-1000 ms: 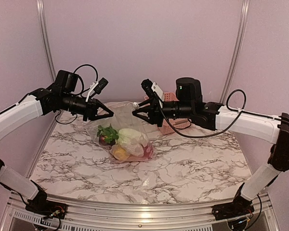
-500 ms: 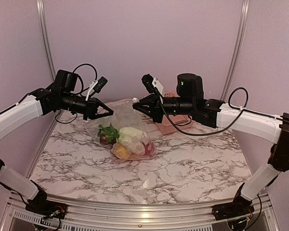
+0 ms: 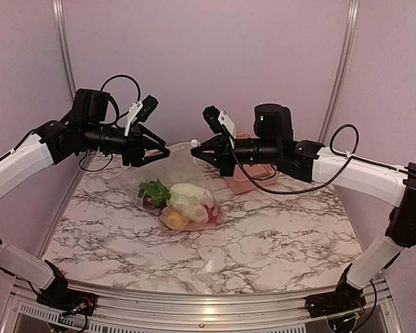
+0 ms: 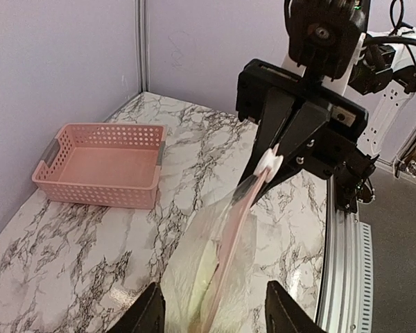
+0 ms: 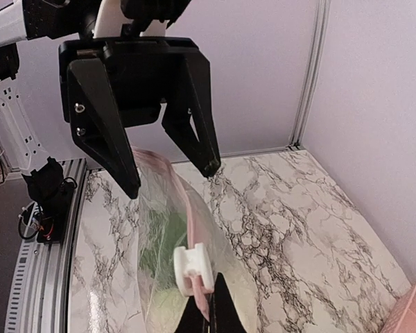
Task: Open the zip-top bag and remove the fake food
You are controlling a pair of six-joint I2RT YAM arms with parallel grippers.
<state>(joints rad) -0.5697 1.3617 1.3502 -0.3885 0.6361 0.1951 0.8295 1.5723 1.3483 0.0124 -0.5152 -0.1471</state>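
The right tool [image 3: 193, 148] clamped shut on the crinkly clear bag [image 3: 177, 170], at its stiff zip strip [image 5: 191, 220]; left tool [image 3: 162, 148] gaped open around the edge, lumpy food [image 3: 187, 198] inside.

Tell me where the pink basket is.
Top view: the pink basket sits far back, right of centre, behind the right arm, right of the zip-top bag.

Left gripper [image 4: 213, 300] at the bottom edge, jaws apart, the bag [image 4: 218, 253] rising up between them. Up top, the right gripper [image 4: 273, 151] pinches the bag's zip edge at the white slider [image 4: 269, 161]. Pale green food [image 4: 194, 274] shows through the plastic. Pink basket [image 4: 100, 166] sits left on the table [image 4: 194, 135].
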